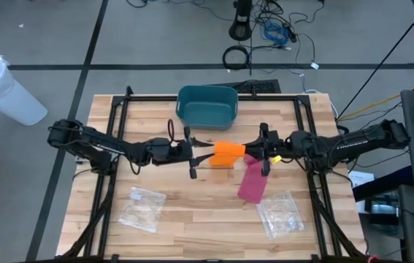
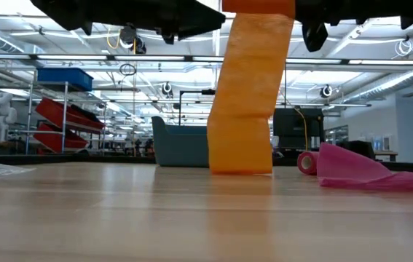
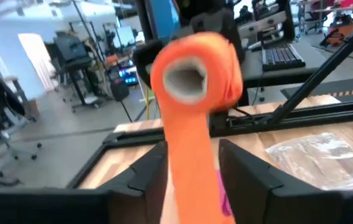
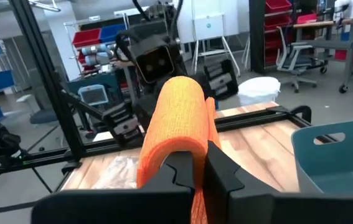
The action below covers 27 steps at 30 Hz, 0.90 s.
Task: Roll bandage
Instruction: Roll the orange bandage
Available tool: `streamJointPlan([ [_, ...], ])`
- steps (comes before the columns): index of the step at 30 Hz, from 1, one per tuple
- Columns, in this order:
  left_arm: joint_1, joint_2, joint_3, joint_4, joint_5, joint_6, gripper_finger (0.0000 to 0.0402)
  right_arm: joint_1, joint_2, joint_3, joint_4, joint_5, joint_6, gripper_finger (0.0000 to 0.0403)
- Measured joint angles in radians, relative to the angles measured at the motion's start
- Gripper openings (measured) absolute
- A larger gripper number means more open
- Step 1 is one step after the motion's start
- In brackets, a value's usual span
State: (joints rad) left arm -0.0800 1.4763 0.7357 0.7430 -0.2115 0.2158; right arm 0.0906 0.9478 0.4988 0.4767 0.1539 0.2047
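Note:
An orange bandage is partly wound into a roll (image 1: 228, 150) that hangs in the air above the table's middle. Its loose strip (image 2: 241, 109) drops straight down, and the strip's lower end (image 2: 240, 166) rests on the wood. My right gripper (image 4: 198, 158) is shut on the roll's right end. My left gripper (image 3: 192, 158) is level and open at the roll's left end, whose hollow core (image 3: 185, 81) faces it. Its fingers (image 3: 145, 177) stand on either side of the hanging strip, and I see no contact. My right gripper pinches the orange roll's near end (image 4: 192, 146) between its two shut fingers. It comes in level from the table's right, pointing along the roll's length. The fingers hide the exact spot. The roll is lifted clear and lies level, and the strip hangs below it to the table.
A pink bandage (image 1: 251, 183) lies partly unrolled right of centre, its small roll (image 2: 307, 161) on the wood. A teal bin (image 1: 207, 106) stands at the far middle. Clear plastic bags lie near left (image 1: 142, 208) and near right (image 1: 280, 213).

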Motion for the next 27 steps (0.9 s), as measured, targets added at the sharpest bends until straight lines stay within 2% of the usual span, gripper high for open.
streamJointPlan([
  [7, 0.034, 0.012, 0.001, 0.01, 0.001, -0.027, 0.0209, 0.0, 0.002, 0.0, 0.014, -0.027, -0.002, 0.0],
  [14, 0.041, 0.08, 0.05, 0.009, 0.097, -0.028, 0.0213, -0.012, 0.036, 0.0, 0.043, -0.027, -0.006, 0.0],
  [18, 0.042, 0.135, 0.094, 0.006, 0.094, -0.027, 0.0209, -0.02, 0.054, 0.0, 0.052, -0.027, -0.005, 0.0],
  [22, 0.046, 0.154, 0.102, 0.0, 0.086, -0.027, 0.0178, -0.02, 0.049, 0.0, 0.07, -0.032, -0.005, 0.0],
  [24, 0.046, 0.155, 0.102, -0.013, 0.085, -0.027, 0.0145, -0.02, 0.04, 0.0, 0.073, -0.053, -0.006, 0.0],
  [27, 0.046, 0.155, 0.102, -0.029, 0.085, -0.026, 0.0073, -0.026, 0.026, 0.0, 0.075, -0.077, -0.006, 0.0],
])
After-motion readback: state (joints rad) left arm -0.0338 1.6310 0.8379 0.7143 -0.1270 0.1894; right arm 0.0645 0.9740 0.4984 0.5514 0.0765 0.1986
